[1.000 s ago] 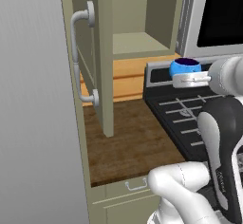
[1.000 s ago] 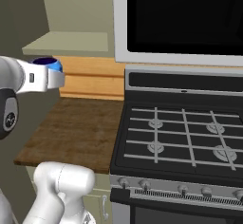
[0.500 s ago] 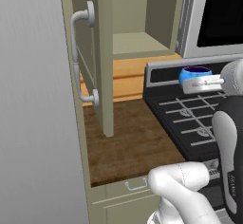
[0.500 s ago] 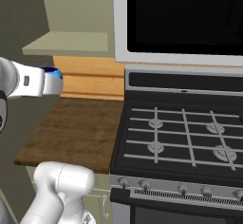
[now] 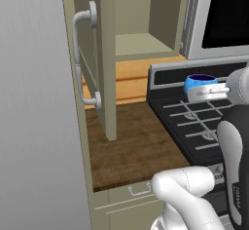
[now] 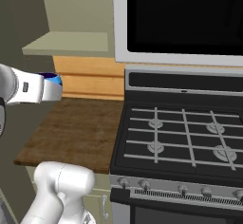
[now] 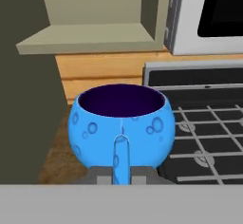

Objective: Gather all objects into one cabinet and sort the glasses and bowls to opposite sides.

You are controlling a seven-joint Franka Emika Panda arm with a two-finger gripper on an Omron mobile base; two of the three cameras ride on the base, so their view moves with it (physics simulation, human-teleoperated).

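One blue mug clamped in closed pincer, above stove edge.

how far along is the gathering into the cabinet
Done: the cabinet door is open, but the visible shelf holds nothing. In hand: the gripper is shut on the blue mug, over the stove's edge. Left: set it inside; other items aren't in view.

Arm: white, rising from the base, forearm reaching level. Gripper: jaws closing tight on the blue mug, holding it upright in the air
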